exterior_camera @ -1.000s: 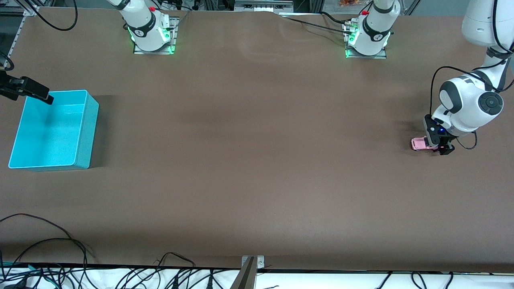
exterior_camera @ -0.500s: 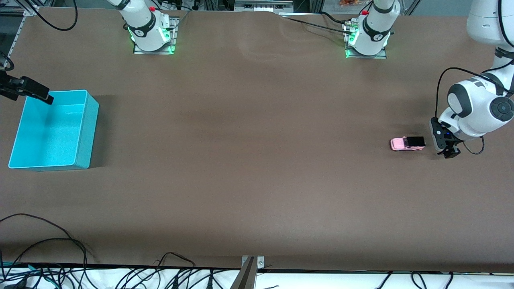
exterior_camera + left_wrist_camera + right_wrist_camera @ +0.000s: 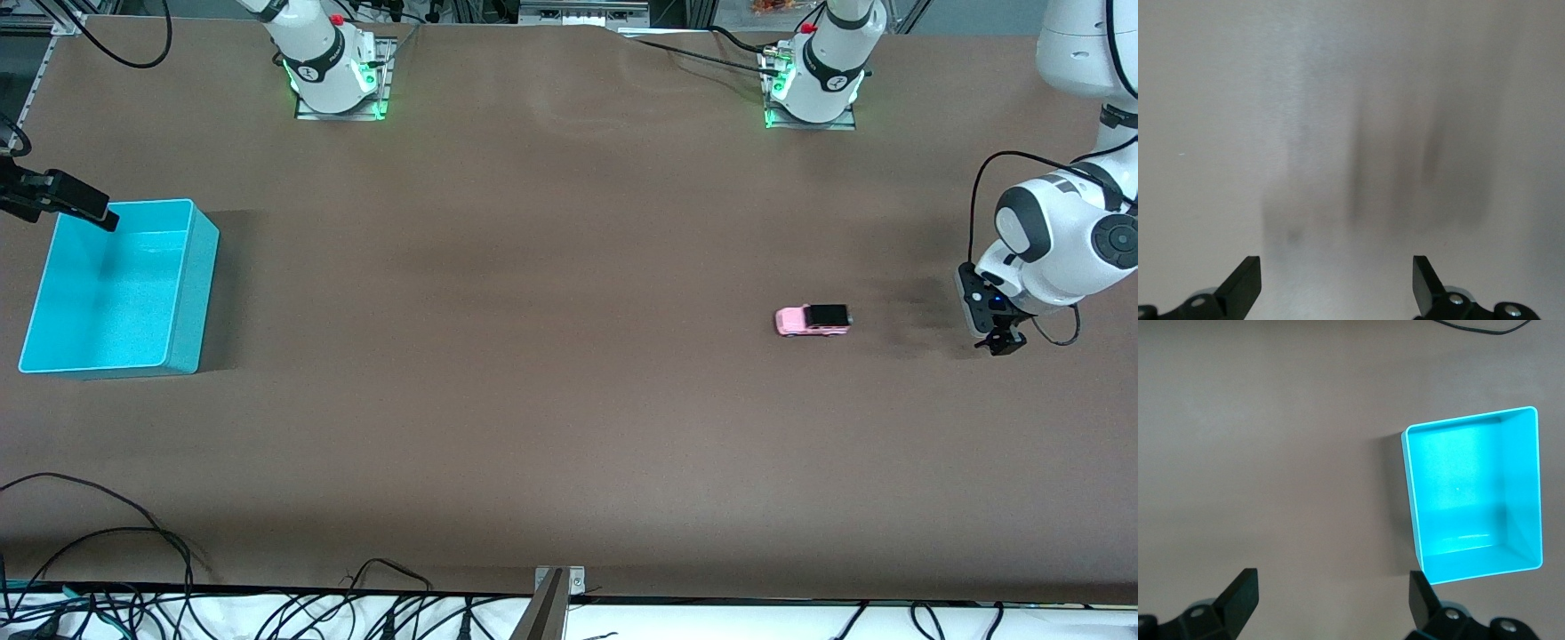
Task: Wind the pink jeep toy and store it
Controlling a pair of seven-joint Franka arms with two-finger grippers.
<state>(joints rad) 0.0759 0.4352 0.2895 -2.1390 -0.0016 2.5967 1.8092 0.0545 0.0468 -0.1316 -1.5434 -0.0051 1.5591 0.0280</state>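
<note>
the pink jeep toy (image 3: 813, 320) has rolled along the table (image 3: 569, 400) away from the left gripper (image 3: 997, 340) toward the right arm's end. it stands free, well apart from the turquoise bin (image 3: 191, 293). the left gripper hangs low, fingers (image 3: 1245, 287) apart. the right gripper (image 3: 84, 207) waits over the bin's edge, fingers (image 3: 1238, 597) apart.

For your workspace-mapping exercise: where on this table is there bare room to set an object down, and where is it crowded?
Bare brown table stretches between the turquoise bin and the pink jeep toy, and from there to the table edge nearest the front camera. It is tighter around the bin, where the open right gripper hangs, and at the left arm's end, where the open left gripper hovers.
</note>
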